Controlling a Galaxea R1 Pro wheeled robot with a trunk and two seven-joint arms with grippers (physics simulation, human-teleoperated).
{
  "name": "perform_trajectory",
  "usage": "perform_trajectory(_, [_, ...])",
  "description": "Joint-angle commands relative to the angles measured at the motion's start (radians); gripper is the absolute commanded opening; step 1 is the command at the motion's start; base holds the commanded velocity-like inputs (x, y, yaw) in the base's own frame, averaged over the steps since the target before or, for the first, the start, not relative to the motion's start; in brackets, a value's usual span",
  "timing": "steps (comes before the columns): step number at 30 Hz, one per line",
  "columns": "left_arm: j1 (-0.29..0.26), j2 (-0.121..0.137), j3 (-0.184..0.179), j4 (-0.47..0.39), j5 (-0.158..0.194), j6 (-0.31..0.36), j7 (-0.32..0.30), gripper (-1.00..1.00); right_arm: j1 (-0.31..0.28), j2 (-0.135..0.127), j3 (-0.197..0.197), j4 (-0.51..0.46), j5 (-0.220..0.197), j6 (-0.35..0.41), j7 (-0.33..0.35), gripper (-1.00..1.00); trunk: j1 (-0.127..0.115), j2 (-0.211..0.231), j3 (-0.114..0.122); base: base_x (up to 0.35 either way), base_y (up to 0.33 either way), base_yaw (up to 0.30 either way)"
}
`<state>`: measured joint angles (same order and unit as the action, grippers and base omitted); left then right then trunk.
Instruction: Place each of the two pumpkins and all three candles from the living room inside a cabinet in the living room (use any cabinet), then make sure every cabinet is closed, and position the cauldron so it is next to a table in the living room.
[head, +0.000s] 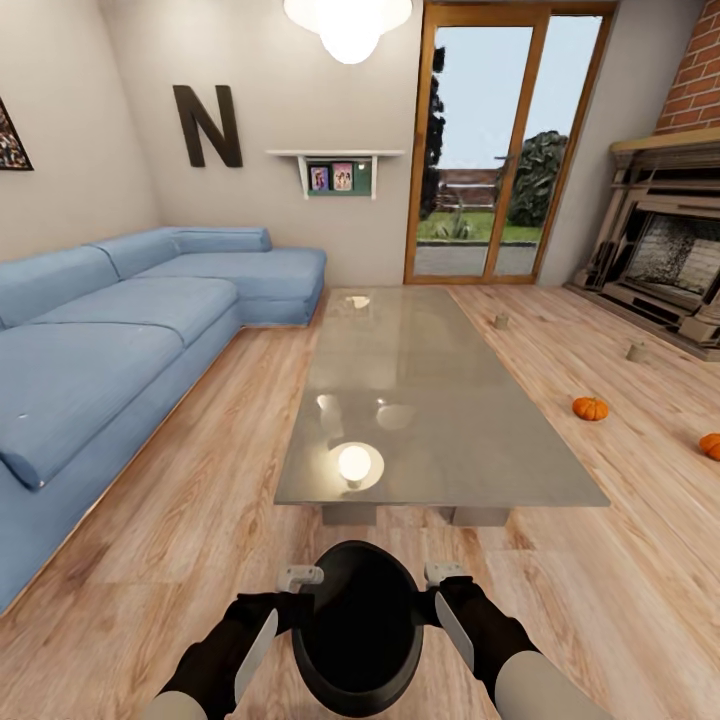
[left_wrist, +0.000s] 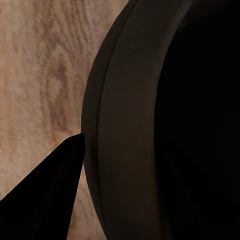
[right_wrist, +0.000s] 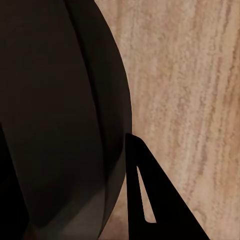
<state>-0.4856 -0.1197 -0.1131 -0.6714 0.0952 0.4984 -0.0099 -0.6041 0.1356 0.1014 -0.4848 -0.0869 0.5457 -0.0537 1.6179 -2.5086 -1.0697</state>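
Two pumpkins (head: 590, 408) (head: 711, 445), two candles (head: 501, 321) (head: 636, 351), one cauldron (head: 362, 625) — one table (head: 430, 400), one sofa (head: 110, 340)

Right wrist cam: cauldron (right_wrist: 55, 115) very close up, dark curved wall with a rim band running along its edge, lower part of the wall catching a paler grey sheen. One black gripper finger (right_wrist: 150, 195) sits right against the outside of that wall, touching or nearly so; it's a wedge shape with a narrow slot cut through it that shows floor behind. Second finger isn't distinguishable against the dark cauldron, so can't say how the jaws stand. Beyond the cauldron, pale wood-plank floor (right_wrist: 190, 85) with long grain streaks, slightly blurred. Can't tell from this angle whether the cauldron is resting on the floor or lifted off it.
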Motion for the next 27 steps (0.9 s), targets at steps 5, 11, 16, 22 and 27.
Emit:
perform_trajectory(5, [-0.001,0.002,-0.008,-0.013,0.017,-0.021,0.004,-1.00,0.000,-0.001,0.012,0.002,-0.010,0.006,-0.008,-1.00,0.000,0.000,-0.001,0.000,0.000,0.000])
perform_trajectory(11, [-0.001,0.003,-0.006,-0.040,0.017,-0.021,0.004,-1.00,0.000,-0.001,0.012,0.002,-0.010,0.005,-0.008,-1.00,0.000,0.000,-0.001,0.007,0.000,0.000])
perform_trajectory(16, [-0.001,0.003,-0.005,-0.048,0.017,-0.021,0.004,-1.00,0.000,-0.001,0.012,0.001,-0.010,0.005,-0.008,-1.00,0.000,0.000,-0.001,0.093,0.000,0.000])
perform_trajectory(22, [-0.001,0.003,-0.005,-0.048,0.017,-0.021,0.004,-1.00,0.000,-0.001,0.012,0.002,-0.010,0.006,-0.008,-1.00,0.000,0.000,-0.001,0.104,0.000,0.000])
perform_trajectory(27, [-0.001,0.003,-0.005,-0.048,0.017,-0.021,0.004,-1.00,0.000,-0.001,0.012,0.001,-0.010,0.005,-0.008,-1.00,0.000,0.000,-0.001,0.037,0.000,0.000])
